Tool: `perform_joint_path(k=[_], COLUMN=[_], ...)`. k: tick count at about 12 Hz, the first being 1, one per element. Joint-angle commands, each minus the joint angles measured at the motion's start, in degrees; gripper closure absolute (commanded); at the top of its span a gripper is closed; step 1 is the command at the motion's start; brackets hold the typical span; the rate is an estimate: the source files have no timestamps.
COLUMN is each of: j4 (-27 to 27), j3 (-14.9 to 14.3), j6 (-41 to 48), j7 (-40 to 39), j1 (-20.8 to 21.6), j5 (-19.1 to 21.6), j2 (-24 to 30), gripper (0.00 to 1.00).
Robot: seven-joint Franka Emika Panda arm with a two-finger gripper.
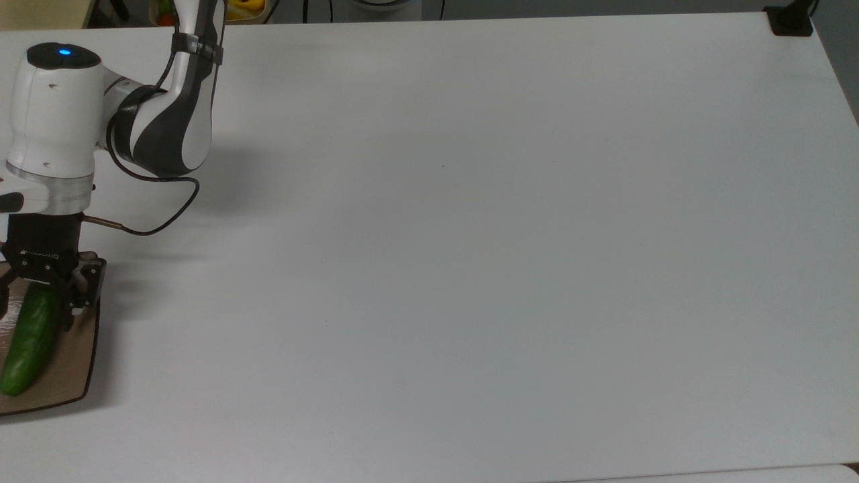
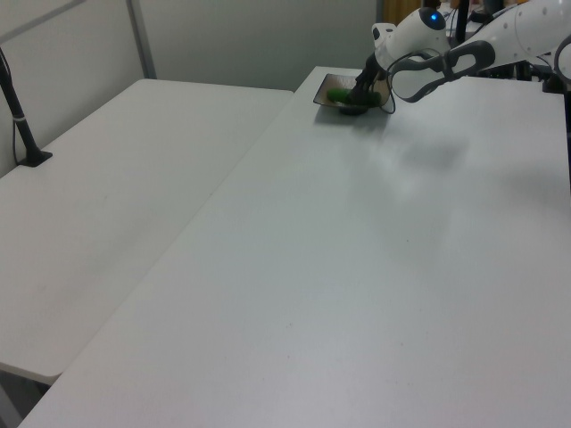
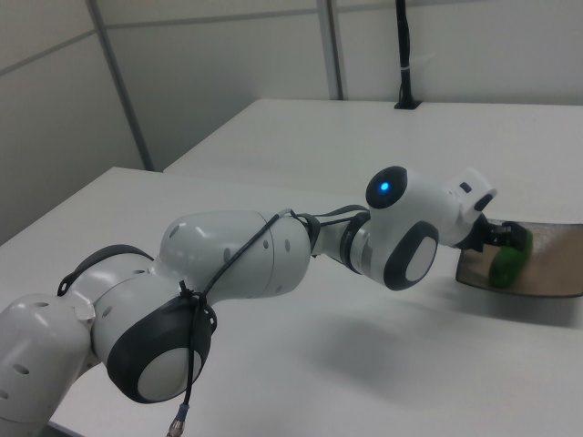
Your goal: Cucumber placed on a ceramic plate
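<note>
Cucumber [image 1: 28, 339] lies flat on the plate [image 1: 70, 365] at the top view's far left, long axis running roughly up-down in the top view, its middle between the two fingers of the claw [image 1: 41, 302]. The fingers look spread, with a gap on each side of the cucumber, so the claw appears open and holding nothing; contact at the very tips cannot be ruled out. In the left view the cucumber [image 2: 340, 94] sits low inside the plate [image 2: 336, 105], not propped on the rim, with the claw [image 2: 360, 90] over its middle. In the right view the cucumber [image 3: 506, 261] rests in the plate [image 3: 547, 278] beside the wrist. Handling judgement: the cucumber is likely light, firm and stiff, with smooth, slightly waxy skin that may slip or roll in a narrow pinch; a grip across the middle, squeezing the short axis, would balance it best. The plate is probably hard, glossy and breakable, shallow with a raised rim that should stop the cucumber rolling off onto the counter [image 1: 470, 235]. Contents of the plate: the cucumber, nothing else visible. Placement looks essentially done; a straight lift clear would avoid nudging it.
</note>
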State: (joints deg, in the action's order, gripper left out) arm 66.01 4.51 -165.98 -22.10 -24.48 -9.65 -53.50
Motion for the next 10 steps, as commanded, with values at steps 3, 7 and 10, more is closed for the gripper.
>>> perform_joint_path(k=[3,7,10], j4=[0.1,8.2,13.2], j3=[-0.2,-0.6,-0.4], j6=[-0.1,12.6,29.9], j7=[-1.4,-1.1,3.4], j1=[0.0,0.1,2.1], j5=[0.7,0.9,1.1], j2=[1.9,15.7,28.1], gripper=[0.0,0.0,0.0])
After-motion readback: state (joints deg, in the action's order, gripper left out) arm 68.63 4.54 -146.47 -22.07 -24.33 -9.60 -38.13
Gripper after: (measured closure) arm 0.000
